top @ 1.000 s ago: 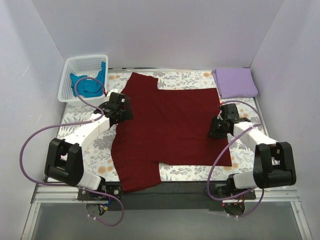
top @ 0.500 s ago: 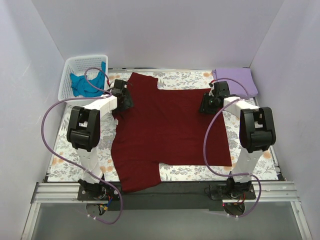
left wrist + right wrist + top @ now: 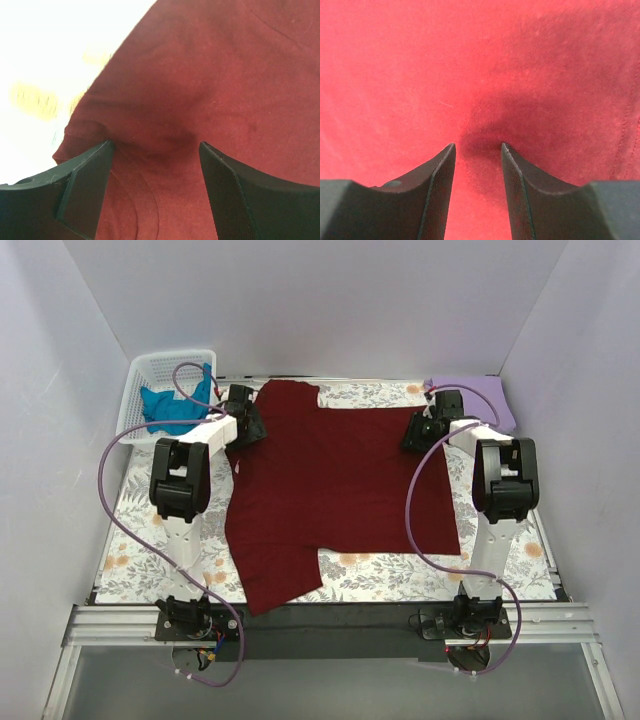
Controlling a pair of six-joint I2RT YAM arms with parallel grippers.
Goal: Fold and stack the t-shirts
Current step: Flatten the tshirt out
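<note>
The dark maroon t-shirt (image 3: 340, 490) lies spread flat on the floral cloth, one sleeve at the far left and one at the near left. My left gripper (image 3: 250, 428) is down on its far left edge by the sleeve. In the left wrist view my left gripper (image 3: 155, 145) is open wide over a hem seam of the shirt (image 3: 210, 75). My right gripper (image 3: 415, 432) is down on the far right corner. In the right wrist view my right gripper (image 3: 478, 146) is open with a narrower gap, tips on the fabric (image 3: 420, 75). The lavender t-shirt (image 3: 485, 400) lies folded at the back right. The teal t-shirt (image 3: 170, 408) is bunched in the basket.
The white lattice basket (image 3: 135, 390) stands at the back left corner, next to my left arm. The floral cloth (image 3: 380, 580) covers the table, and white walls close in the back and both sides. Purple cables loop beside both arms.
Both arms have stretched away from me to the shirt's far edge. The maroon shirt has slid a little toward the back, leaving more floral cloth showing along the near edge.
</note>
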